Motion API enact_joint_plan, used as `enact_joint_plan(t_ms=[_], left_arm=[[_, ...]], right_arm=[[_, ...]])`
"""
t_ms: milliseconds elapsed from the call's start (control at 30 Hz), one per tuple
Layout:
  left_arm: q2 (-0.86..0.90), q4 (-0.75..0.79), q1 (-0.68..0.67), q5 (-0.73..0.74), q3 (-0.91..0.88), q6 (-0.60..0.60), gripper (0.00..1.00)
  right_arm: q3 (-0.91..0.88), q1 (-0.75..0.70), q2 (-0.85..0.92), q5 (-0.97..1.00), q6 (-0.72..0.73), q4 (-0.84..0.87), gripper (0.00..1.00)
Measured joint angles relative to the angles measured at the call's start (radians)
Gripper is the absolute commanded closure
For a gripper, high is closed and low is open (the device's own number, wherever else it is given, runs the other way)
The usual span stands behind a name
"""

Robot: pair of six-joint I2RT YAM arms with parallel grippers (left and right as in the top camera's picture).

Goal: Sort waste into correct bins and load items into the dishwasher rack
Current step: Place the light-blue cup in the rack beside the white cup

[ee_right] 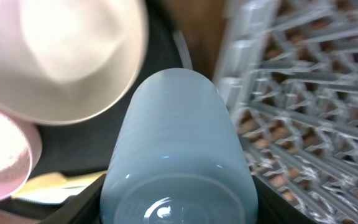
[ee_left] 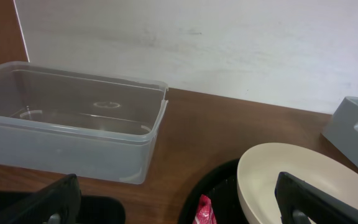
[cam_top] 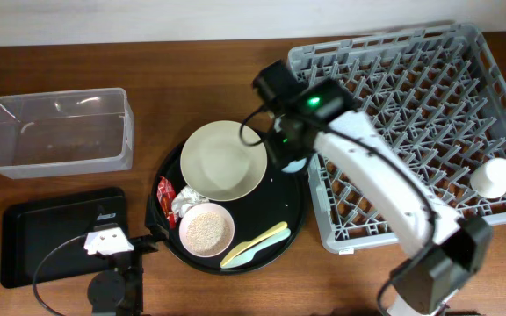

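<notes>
Two claws: left claw [ee_left: 178,183] is spread wide and empty, raised near the tub [ee_left: 73,134]; right claw [ee_right: 176,196] is closed on the blue cup [ee_right: 176,137], fingers [ee_right: 79,208] pressed to opposite sides.
Blue cup position: at the right edge of the round tray [cam_top: 284,211], just beside the left wall of the rack [cam_top: 464,96]. The base faces the wrist camera. Lifted or resting: lifted.
Weight: judged light; a small cup.
Stiffness: judged rigid; the wall shows no dent under the claw.
Surface: smooth, glossy, faintly ribbed. Judged slippery, so a firm squeeze is advisable.
Fragility: likely low if plastic; material not certain.
Grip point: across the body on opposite sides, toward the base, as held now.
Rack: peg grid is free near the left wall; a white cup [cam_top: 493,176] sits at the far right.
Tray contents: dish [cam_top: 222,161], pink bowl [cam_top: 232,230] of rice [cam_top: 205,230], wrapper [cam_top: 166,190], napkin [cam_top: 185,204], utensils [cam_top: 255,245].
</notes>
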Motion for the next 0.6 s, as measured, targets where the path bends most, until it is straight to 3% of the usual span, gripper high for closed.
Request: enact_joint_plan(t_ms=[600], left_arm=[[0.0,0.0,0.0,0.0,0.0,0.0,0.01]], right_arm=[[0.014,-0.706,-0.057,0.056,0.044,-0.156,0.43]])
